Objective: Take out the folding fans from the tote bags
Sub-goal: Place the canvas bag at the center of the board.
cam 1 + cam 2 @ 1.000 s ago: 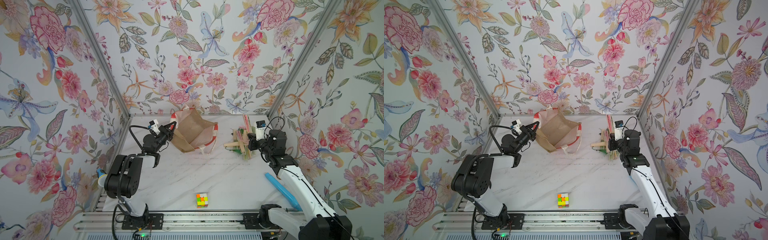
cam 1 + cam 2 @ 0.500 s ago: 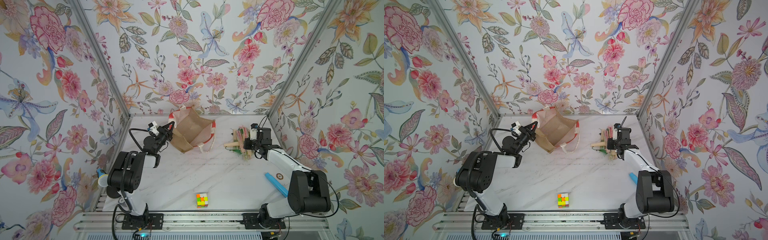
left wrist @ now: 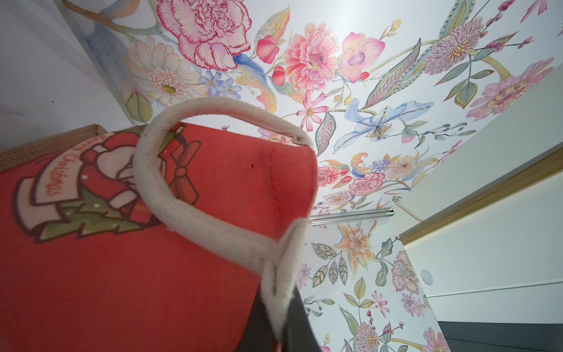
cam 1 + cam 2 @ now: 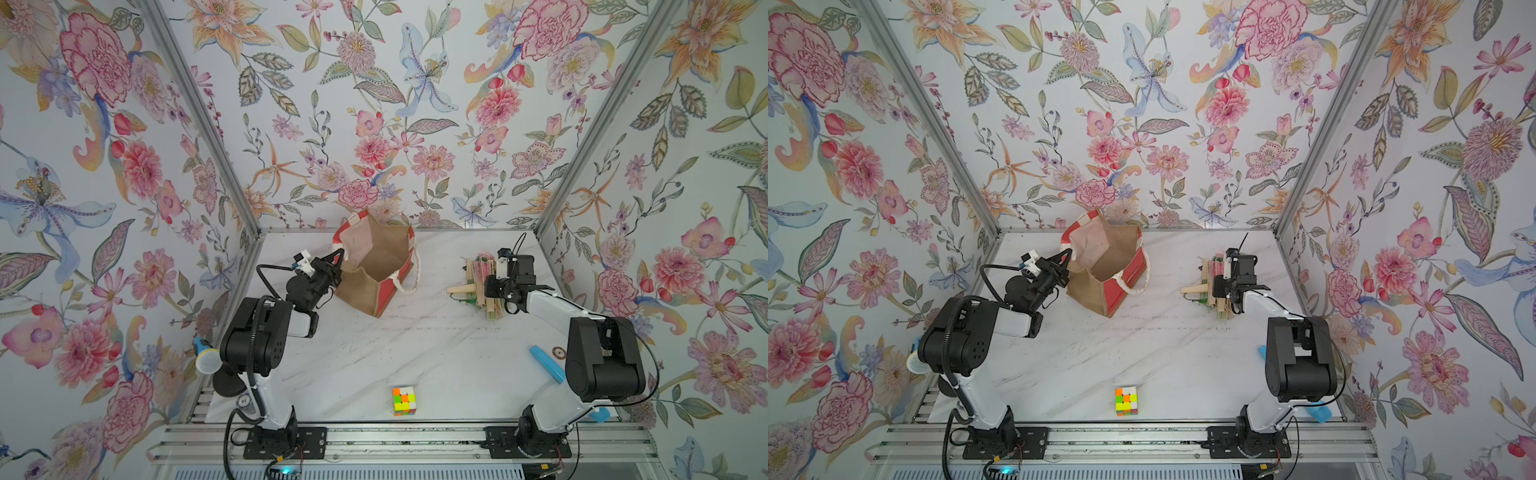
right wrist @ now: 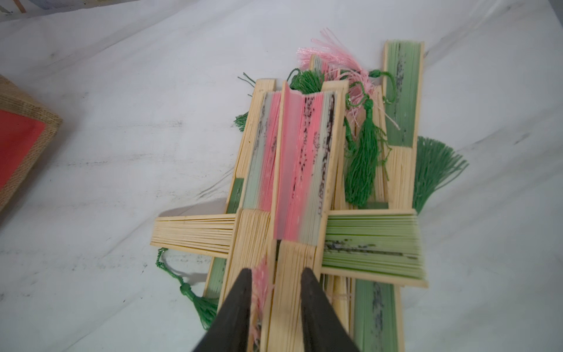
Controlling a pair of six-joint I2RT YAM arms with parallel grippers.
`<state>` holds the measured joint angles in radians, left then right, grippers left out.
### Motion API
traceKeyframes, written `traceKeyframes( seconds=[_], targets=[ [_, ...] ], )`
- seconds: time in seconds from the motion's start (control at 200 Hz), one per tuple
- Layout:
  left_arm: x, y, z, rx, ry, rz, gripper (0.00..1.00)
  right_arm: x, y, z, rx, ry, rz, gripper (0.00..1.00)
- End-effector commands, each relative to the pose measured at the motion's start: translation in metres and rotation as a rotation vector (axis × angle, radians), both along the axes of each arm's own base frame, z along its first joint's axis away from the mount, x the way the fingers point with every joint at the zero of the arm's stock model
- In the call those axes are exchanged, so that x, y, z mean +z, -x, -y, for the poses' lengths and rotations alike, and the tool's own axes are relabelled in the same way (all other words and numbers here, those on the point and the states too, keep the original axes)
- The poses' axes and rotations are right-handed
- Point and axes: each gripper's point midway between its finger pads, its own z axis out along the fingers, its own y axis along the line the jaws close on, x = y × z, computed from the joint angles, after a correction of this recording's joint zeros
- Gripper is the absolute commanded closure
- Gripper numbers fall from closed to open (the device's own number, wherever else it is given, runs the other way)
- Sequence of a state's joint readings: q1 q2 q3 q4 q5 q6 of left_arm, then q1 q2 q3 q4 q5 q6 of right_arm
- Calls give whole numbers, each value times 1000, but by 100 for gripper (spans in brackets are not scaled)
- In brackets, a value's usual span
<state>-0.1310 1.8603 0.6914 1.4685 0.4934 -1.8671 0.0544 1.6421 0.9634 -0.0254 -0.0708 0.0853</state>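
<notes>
Arms reach out: left gripper (image 4: 337, 261) clamps handle (image 3: 213, 231) of tote bag (image 4: 391, 287), right gripper (image 5: 275, 274) parted over folding fans (image 5: 304, 158)

floral wallpaper walls (image 4: 374, 104), white marble tabletop (image 4: 415, 345)

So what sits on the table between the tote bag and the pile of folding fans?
Nothing: bare marble between the tote bag and the folding fans, shown in both top views.
</notes>
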Motion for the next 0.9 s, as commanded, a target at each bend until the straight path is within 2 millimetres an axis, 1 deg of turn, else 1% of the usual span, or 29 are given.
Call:
traceKeyframes(
  seconds=[0.0,0.085,0.145,0.245,0.375,0.43,0.47,0.5,0.57,0.676,0.736,0.761,0.771,0.786,0.896],
  targets=[
    [11,6,3,-16,-60,50,100,17,-5,1,0,-7,50,64],
    [13,6,2,-10,-94,55,100,23,-3,0,11,-10,63,62],
    [12,6,3,-9,-116,52,93,31,-2,-2,19,-14,81,61],
    [13,6,4,-9,-148,58,75,44,3,-4,33,-30,109,58],
    [12,6,4,-8,-181,47,62,65,10,-8,53,-57,148,54],
    [15,6,5,-10,-206,52,56,74,14,-10,63,-74,161,53],
    [19,6,6,-12,-229,60,49,80,17,-12,75,-88,169,53],
    [21,6,7,-13,-249,64,38,85,20,-13,83,-98,175,52],
    [25,6,7,-6,-305,68,19,95,26,-16,104,-119,185,51],
    [31,6,3,21,-400,65,2,108,36,-21,139,-153,200,50],
    [32,7,-1,47,-455,55,1,115,41,-23,153,-171,213,50],
    [27,6,-3,54,-484,39,1,116,43,-23,154,-177,217,49],
    [37,9,-5,64,-492,58,1,118,44,-23,154,-179,220,49],
    [40,10,-6,73,-507,64,1,120,45,-23,154,-180,226,49],
    [48,14,-14,117,-624,62,1,130,53,-19,144,-182,258,48]
  ],
)
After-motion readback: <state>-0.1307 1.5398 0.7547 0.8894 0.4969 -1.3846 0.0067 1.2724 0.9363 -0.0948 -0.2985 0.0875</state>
